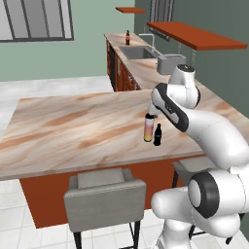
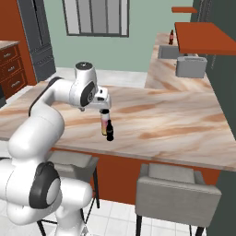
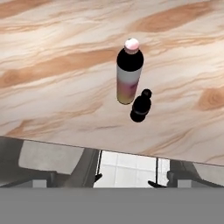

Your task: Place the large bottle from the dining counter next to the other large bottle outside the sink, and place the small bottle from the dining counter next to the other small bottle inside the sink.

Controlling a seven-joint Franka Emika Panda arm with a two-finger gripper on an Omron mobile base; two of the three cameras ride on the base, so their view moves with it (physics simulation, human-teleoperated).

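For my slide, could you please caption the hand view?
Open hand above the large bottle and small bottle, upright together on the dining counter.

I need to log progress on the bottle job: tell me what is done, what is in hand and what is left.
Done: nothing yet. The pink-yellow bottle and the small black bottle both stand side by side on the dining counter.

In hand: the tool hangs open above them, holding nothing.

Left: both moves. The brown bottle waits by the far sink; what is in the basin cannot be made out.
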